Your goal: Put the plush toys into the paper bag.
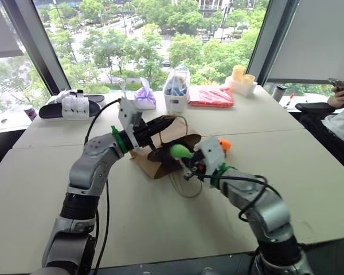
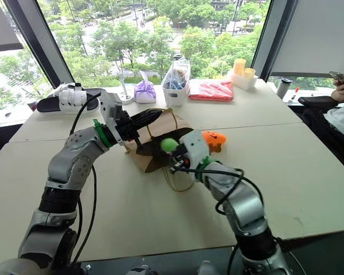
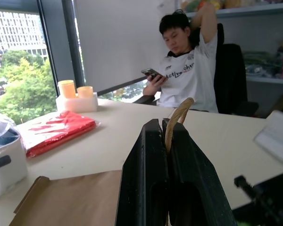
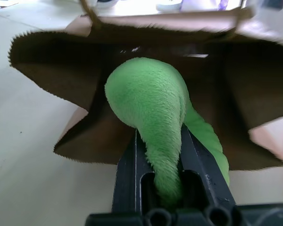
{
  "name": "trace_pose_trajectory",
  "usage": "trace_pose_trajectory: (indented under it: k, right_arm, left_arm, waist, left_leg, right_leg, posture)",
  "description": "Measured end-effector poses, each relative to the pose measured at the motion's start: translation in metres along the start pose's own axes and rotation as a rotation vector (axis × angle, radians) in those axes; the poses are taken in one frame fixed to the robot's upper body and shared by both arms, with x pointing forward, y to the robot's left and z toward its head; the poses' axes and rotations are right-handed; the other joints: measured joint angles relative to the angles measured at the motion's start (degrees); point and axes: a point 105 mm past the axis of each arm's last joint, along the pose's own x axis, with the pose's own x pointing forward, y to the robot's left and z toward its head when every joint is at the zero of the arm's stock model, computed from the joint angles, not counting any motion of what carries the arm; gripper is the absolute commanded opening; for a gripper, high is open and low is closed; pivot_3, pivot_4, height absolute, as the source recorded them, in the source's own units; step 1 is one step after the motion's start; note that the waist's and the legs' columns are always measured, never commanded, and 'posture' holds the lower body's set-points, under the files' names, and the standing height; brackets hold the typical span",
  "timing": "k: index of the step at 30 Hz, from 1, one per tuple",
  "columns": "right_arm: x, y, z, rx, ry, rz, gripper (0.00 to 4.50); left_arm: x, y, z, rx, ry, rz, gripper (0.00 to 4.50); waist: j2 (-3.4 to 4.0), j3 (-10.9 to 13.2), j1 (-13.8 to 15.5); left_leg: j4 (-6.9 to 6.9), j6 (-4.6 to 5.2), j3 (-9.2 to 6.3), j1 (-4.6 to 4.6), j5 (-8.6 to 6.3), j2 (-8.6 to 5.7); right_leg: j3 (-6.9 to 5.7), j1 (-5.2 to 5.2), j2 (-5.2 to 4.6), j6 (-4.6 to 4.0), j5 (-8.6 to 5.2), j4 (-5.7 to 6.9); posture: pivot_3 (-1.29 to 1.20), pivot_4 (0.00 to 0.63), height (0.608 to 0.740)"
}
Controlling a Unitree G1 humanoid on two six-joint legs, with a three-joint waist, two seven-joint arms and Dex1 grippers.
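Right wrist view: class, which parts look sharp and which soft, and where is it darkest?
Right wrist view: the green toy is crisp, the bag's far rim blurred, its inside darkest. Left wrist view: the fingers are soft.

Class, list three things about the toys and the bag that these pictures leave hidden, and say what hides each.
1. Inside of the brown kraft paper bag: right wrist view, too dark to tell what is inside.
2. Lower end of the bright green fuzzy plush toy: squeezed between the right gripper fingers.
3. Orange pumpkin-like plush toy: its near side is covered by the right gripper, right eye view.
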Motion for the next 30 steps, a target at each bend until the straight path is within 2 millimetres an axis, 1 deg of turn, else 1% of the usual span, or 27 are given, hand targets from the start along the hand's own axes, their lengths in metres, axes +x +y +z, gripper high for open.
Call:
trace_pose_trajectory:
  k: [3,4,7,10,12,15,17,19,20,22,25,28,30]
  right_arm:
    - [0.019,0.006,-0.002,-0.001,-0.014,0.023,0.05]
    - [0.028,0.007,0.002,-0.001,-0.035,0.031,0.05]
    - [0.046,0.012,0.012,-0.009,-0.090,0.054,0.05]
    - [0.059,0.016,0.019,-0.014,-0.128,0.071,0.05]
    - [0.065,0.018,0.019,-0.018,-0.142,0.085,0.05]
    - [0.071,0.025,0.016,-0.008,-0.152,0.120,1.17]
    - [0.072,0.030,0.017,-0.009,-0.158,0.152,2.21]
    - [0.068,0.031,0.019,-0.019,-0.159,0.178,3.18]
    - [0.065,0.030,0.020,-0.026,-0.160,0.184,3.52]
    - [0.057,0.026,0.023,-0.033,-0.162,0.187,3.52]
    - [0.037,0.016,0.029,-0.049,-0.168,0.179,3.52]
    - [0.006,0.000,0.035,-0.060,-0.171,0.154,3.52]
    - [-0.016,-0.010,0.035,-0.062,-0.163,0.140,3.52]
  left_arm:
    - [0.003,-0.006,0.006,-0.016,-0.023,-0.013,0.00]
    - [0.004,-0.007,0.008,-0.019,-0.030,-0.007,0.00]
    - [0.006,-0.010,0.014,-0.023,-0.049,0.005,0.00]
    - [0.005,-0.012,0.015,-0.032,-0.053,0.017,0.00]
    - [0.004,-0.013,0.015,-0.036,-0.056,0.023,0.00]
    - [0.004,-0.013,0.015,-0.036,-0.055,0.038,0.00]
    - [0.003,-0.013,0.014,-0.041,-0.054,0.044,0.00]
    - [0.001,-0.012,0.010,-0.050,-0.046,0.054,0.00]
    - [0.000,-0.012,0.008,-0.052,-0.043,0.059,0.00]
    - [0.000,-0.010,0.008,-0.041,-0.045,0.068,0.00]
    - [-0.001,-0.008,0.006,-0.030,-0.039,0.080,0.00]
    - [-0.003,-0.006,0.005,-0.024,-0.036,0.081,0.00]
    - [-0.003,-0.004,0.002,-0.026,-0.027,0.083,0.00]
  waist:
    - [0.00,0.00,-0.14]
    - [0.00,0.00,-0.22]
    - [0.00,0.00,-0.42]
    - [0.00,0.00,-0.41]
    - [0.00,0.00,-0.40]
    - [0.01,0.00,-0.33]
    - [0.01,0.00,-0.36]
    - [0.01,0.00,-0.34]
    - [0.01,0.00,-0.28]
    - [0.01,0.00,-0.22]
    - [0.01,0.00,-0.13]
    - [0.01,0.00,0.04]
    - [0.01,0.00,0.16]
  left_leg:
    - [-0.04,-0.14,0.00,0.00,0.08,0.01]
    - [-0.04,-0.13,0.00,0.00,0.08,0.01]
    - [-0.09,-0.20,0.00,0.03,0.12,0.02]
    - [-0.14,-0.30,0.00,0.03,0.17,0.02]
    - [-0.15,-0.30,0.00,0.03,0.17,0.02]
    - [-0.15,-0.31,0.00,0.02,0.17,0.02]
    - [-0.15,-0.30,-0.01,0.02,0.17,0.02]
    - [-0.15,-0.30,-0.01,0.02,0.17,0.02]
    - [-0.15,-0.30,-0.02,0.01,0.17,0.02]
    - [-0.14,-0.30,-0.01,0.00,0.17,0.01]
    - [-0.14,-0.29,-0.01,0.00,0.16,0.01]
    - [-0.12,-0.13,-0.01,-0.04,0.07,0.01]
    - [-0.12,0.00,-0.01,-0.04,0.00,0.00]
  right_leg:
    - [-0.01,-0.03,0.01,0.00,0.00,0.01]
    - [0.00,-0.04,0.01,0.00,0.00,0.02]
    - [0.01,-0.07,0.03,0.00,0.00,0.04]
    - [0.02,-0.10,0.03,-0.01,0.01,0.04]
    - [0.02,-0.10,0.03,-0.01,0.01,0.03]
    - [0.03,-0.10,0.03,-0.01,0.01,0.02]
    - [0.03,-0.11,0.03,-0.01,0.01,0.02]
    - [0.02,-0.11,0.03,-0.01,0.01,0.03]
    - [0.02,-0.11,0.03,-0.01,0.01,0.03]
    - [0.02,-0.11,0.03,-0.01,0.01,0.02]
    - [0.02,-0.11,0.03,-0.01,0.01,0.02]
    - [0.02,-0.11,0.03,-0.01,0.01,-0.01]
    - [0.01,-0.10,0.02,-0.01,0.01,-0.04]
  posture:
    - [0.00,0.150,0.740]
    - [0.00,0.150,0.740]
    - [0.00,0.150,0.740]
    - [0.00,0.150,0.740]
    - [0.00,0.150,0.740]
    - [0.00,0.150,0.740]
    - [0.00,0.150,0.740]
    - [0.00,0.150,0.740]
    - [0.00,0.150,0.740]
    - [0.00,0.150,0.740]
    - [0.00,0.150,0.740]
    - [0.00,0.150,0.740]
    - [0.00,0.150,0.740]
